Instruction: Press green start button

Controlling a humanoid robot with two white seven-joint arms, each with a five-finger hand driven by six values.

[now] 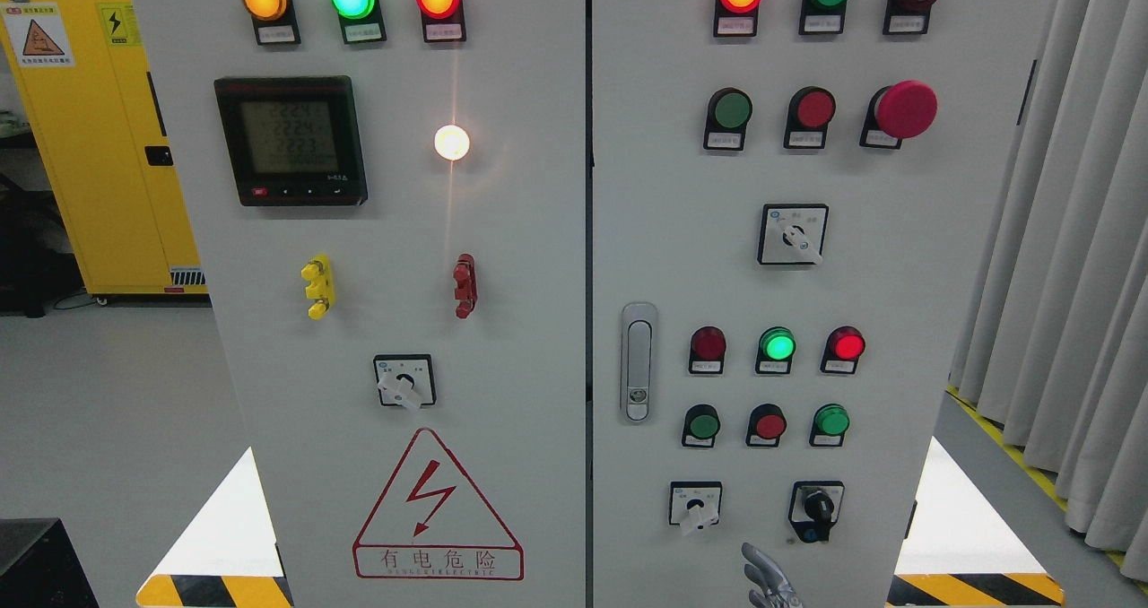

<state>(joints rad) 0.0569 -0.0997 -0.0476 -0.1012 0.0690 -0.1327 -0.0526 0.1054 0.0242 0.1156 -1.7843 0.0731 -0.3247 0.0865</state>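
Hand (pixel 769 581) pokes up at bottom edge, fingers loosely spread, holding nothing, well below green button (pixel 702 426) on grey cabinet (pixel 538 321).

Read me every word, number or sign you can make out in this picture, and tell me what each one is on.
"有电危险": under the red lightning triangle on the left cabinet door.
"2224", "2224", "2223": roughly, on the digital meter; digits are faint.
Lightning-bolt hazard sticker and warning triangle sticker: on the yellow cabinet; their text is too small.
Tags under the lamps and buttons, selector switch dials, small print under the Chinese characters: unreadable.
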